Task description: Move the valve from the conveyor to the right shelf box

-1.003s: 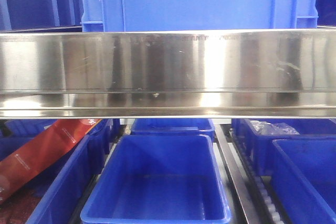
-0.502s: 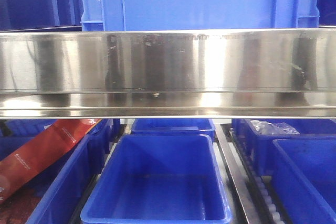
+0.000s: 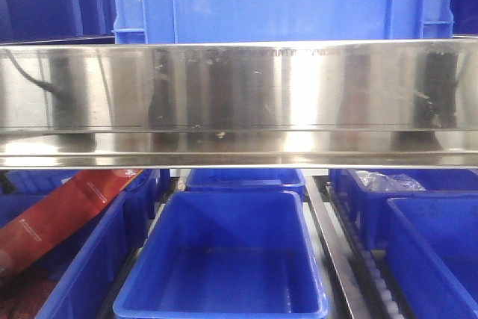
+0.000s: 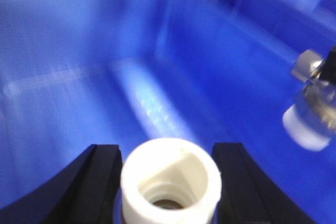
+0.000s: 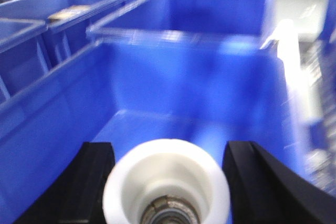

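A polished steel shelf rail [image 3: 239, 102] spanned the front-facing view, with a large blue crate [image 3: 284, 1] standing above it and an open blue bin [image 3: 224, 259] below. A red packet [image 3: 60, 211] lay in the bin to the left, and clear plastic bags [image 3: 385, 182] sat in one to the right. In the blurred left wrist view, the left hand [image 4: 169, 182] was clenched on a white valve [image 4: 170, 169], its black fingers [image 4: 100, 187] pressed against both sides, and held the part inside a blue box [image 4: 79, 77]. A silver-and-white fitting [image 4: 312, 111] lay in that box at the frame's right edge. In the right wrist view, the right hand [image 5: 167, 184] grasped a second valve [image 5: 167, 174], white with a metal core, over the floor of a deep blue box [image 5: 157, 93]. More blue boxes [image 5: 210, 3] stood beyond.
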Robot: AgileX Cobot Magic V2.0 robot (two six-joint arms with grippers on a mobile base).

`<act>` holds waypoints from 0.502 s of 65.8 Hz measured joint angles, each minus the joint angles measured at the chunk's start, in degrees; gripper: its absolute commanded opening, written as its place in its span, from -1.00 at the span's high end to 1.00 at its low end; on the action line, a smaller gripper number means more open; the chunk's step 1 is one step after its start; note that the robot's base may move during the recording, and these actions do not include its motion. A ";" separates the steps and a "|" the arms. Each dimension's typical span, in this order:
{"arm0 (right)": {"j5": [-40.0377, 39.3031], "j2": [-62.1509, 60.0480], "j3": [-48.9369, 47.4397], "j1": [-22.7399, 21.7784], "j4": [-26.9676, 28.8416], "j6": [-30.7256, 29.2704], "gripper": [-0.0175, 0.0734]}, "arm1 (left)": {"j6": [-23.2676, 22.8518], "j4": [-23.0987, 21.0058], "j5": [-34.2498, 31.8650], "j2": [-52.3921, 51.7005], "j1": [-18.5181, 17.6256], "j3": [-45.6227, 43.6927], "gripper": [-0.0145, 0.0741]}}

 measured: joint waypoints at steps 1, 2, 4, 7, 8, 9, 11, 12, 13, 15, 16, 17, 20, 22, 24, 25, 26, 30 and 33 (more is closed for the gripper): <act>0.00 0.36 0.00 0.01 0.17 0.00 0.97 | -0.13 0.10 0.00 0.39 0.00 0.02 0.92; -0.13 0.69 0.00 0.01 0.24 0.00 0.97 | -0.13 0.13 0.00 0.89 0.00 0.02 0.92; -0.13 1.34 0.00 0.14 0.28 0.00 0.97 | -0.25 0.13 -0.11 1.57 0.00 -0.12 0.92; -0.24 2.40 0.00 0.40 0.38 0.00 0.97 | -0.37 0.13 -0.34 2.86 0.00 -0.23 0.92; -0.24 2.81 0.00 0.50 0.38 0.00 0.97 | -0.37 0.13 -0.34 3.17 0.00 -0.23 0.92; -0.24 3.07 0.00 0.64 0.38 0.00 0.97 | -0.49 0.13 -0.45 3.46 0.00 -0.23 0.92; -0.24 3.64 0.00 0.91 0.50 0.00 0.95 | -0.49 0.13 -0.69 4.03 0.00 -0.31 0.92; -0.24 3.77 0.00 1.02 0.50 0.00 0.93 | -0.49 0.13 -0.83 4.31 0.00 -0.31 0.92; -0.24 3.97 0.00 1.15 0.50 0.00 0.91 | -0.49 0.13 -0.97 4.43 0.00 -0.36 0.92; -0.24 4.27 0.00 1.26 0.64 0.00 0.84 | -0.49 0.13 -1.25 5.01 0.00 -0.36 0.92; -0.24 4.40 0.00 1.39 0.64 0.00 0.80 | -0.49 0.30 -1.64 5.14 0.00 -0.46 0.92; -0.24 4.53 0.00 1.60 0.64 0.00 0.77 | -0.49 0.28 -1.94 5.28 0.00 -0.46 0.92; -0.24 4.79 0.00 1.75 0.64 0.00 0.61 | -0.49 0.28 -2.69 5.37 0.00 -0.50 0.90; -0.10 4.91 0.00 1.75 0.74 0.00 0.51 | -0.49 0.28 -2.83 5.37 0.00 -0.50 0.84; 0.03 4.91 0.00 1.75 0.74 0.00 0.41 | -0.49 0.28 -2.95 5.37 0.00 -0.50 0.74; 0.03 4.91 0.00 1.77 0.74 0.00 0.37 | -0.49 0.28 -2.95 5.37 0.00 -0.50 0.70; 0.03 4.95 0.00 1.77 0.74 0.00 0.33 | -0.49 0.28 -2.95 5.37 0.00 -0.50 0.65; 0.03 4.95 0.00 1.77 0.74 0.00 0.14 | -0.49 0.28 -2.95 5.37 0.00 -0.50 0.41; 0.03 4.95 0.00 1.77 0.74 0.00 0.05 | -0.49 0.31 -2.95 5.37 0.00 -0.50 0.23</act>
